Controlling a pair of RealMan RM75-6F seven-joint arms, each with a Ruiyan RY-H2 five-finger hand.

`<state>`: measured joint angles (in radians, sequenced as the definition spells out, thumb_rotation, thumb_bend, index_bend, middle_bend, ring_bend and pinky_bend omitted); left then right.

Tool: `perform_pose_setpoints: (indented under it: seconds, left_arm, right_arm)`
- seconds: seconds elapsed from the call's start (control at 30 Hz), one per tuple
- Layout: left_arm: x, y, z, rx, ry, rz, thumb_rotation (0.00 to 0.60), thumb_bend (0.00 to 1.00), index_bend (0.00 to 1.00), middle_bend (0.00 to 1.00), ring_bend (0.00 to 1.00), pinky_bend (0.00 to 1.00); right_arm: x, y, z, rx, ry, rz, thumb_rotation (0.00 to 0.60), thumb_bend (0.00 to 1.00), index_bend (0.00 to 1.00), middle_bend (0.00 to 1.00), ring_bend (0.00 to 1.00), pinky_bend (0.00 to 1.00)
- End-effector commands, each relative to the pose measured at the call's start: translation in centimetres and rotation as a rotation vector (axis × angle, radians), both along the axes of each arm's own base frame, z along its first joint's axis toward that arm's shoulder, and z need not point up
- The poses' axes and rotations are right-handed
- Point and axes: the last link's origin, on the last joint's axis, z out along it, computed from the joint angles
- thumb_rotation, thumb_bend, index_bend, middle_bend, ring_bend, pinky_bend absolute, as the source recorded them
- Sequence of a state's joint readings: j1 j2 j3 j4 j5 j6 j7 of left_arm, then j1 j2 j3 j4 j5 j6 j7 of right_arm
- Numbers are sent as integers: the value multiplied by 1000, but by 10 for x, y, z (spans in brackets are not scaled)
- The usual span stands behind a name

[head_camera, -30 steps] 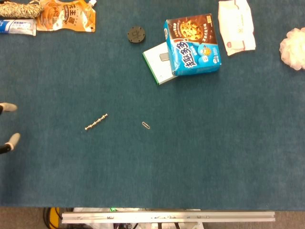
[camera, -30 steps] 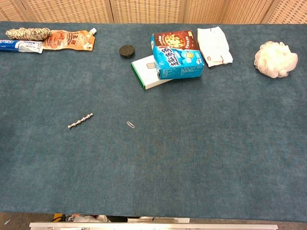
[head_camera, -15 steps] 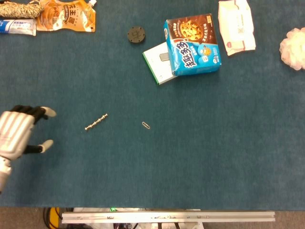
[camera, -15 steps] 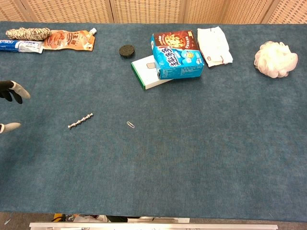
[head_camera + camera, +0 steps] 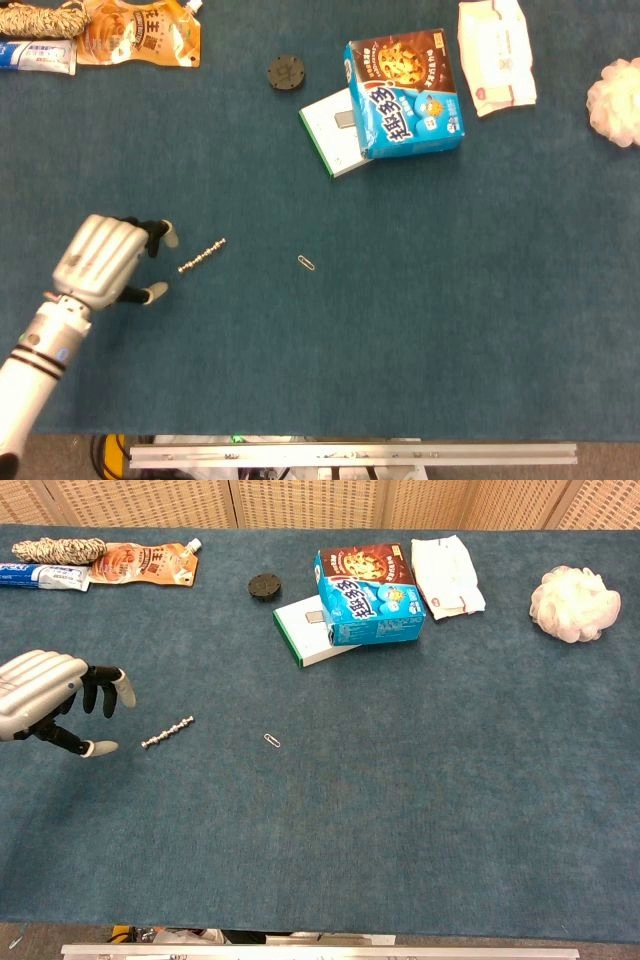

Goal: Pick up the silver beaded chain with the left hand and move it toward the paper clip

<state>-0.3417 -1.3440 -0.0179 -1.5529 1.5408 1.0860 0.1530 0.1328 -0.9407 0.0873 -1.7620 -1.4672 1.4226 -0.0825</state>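
The silver beaded chain (image 5: pixel 202 255) (image 5: pixel 167 731) lies slanted on the blue table cloth, left of centre. A small paper clip (image 5: pixel 307 262) (image 5: pixel 272 740) lies to its right, a short way off. My left hand (image 5: pixel 103 262) (image 5: pixel 45 701) hovers just left of the chain, fingers spread apart and pointing toward it, holding nothing. A small gap separates the fingertips (image 5: pixel 170 235) from the chain's near end. My right hand shows in neither view.
A blue cookie box (image 5: pixel 404 92) leans on a green-edged white box (image 5: pixel 330 130) at the back centre, beside a black round disc (image 5: pixel 286 73). A white packet (image 5: pixel 496 55) and white pouf (image 5: pixel 618 88) sit back right. An orange pouch (image 5: pixel 140 32), toothpaste tube (image 5: pixel 35 56) and rope (image 5: pixel 40 18) sit back left.
My left hand has come in from the left edge and moved right, ending close to the chain. Chain and paper clip have not moved.
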Motion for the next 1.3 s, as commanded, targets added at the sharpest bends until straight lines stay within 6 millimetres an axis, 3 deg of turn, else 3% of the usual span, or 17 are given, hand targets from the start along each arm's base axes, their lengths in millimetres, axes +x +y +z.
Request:
perform_pose_setpoints:
  seconds: [0.03, 0.27, 0.43, 0.93, 1.3]
  left_arm:
    - [3, 8, -12, -6, 16, -17, 600, 145, 462, 659, 658, 797]
    - [6, 18, -33, -21, 41, -27, 543, 115, 497, 761, 759, 883]
    - [8, 24, -40, -7, 32, -17, 540, 113, 512, 785, 783, 890]
    - [-2, 32, -56, -9, 62, 1, 571, 113, 516, 787, 787, 891]
    - [-15, 46, -48, 55, 108, 20, 600, 113, 524, 790, 792, 891]
  right_arm:
    - [-1, 1, 1, -3, 2, -4, 600, 268, 474, 522, 416, 453]
    - [-2, 2, 3, -5, 2, -13, 600, 268, 474, 522, 416, 453]
    - [-3, 3, 4, -8, 2, -14, 600, 268, 474, 522, 416, 453]
    - [-5, 5, 6, -17, -1, -24, 600, 268, 474, 522, 416, 453]
    - [-7, 7, 8, -23, -1, -28, 600, 268, 474, 522, 416, 453]
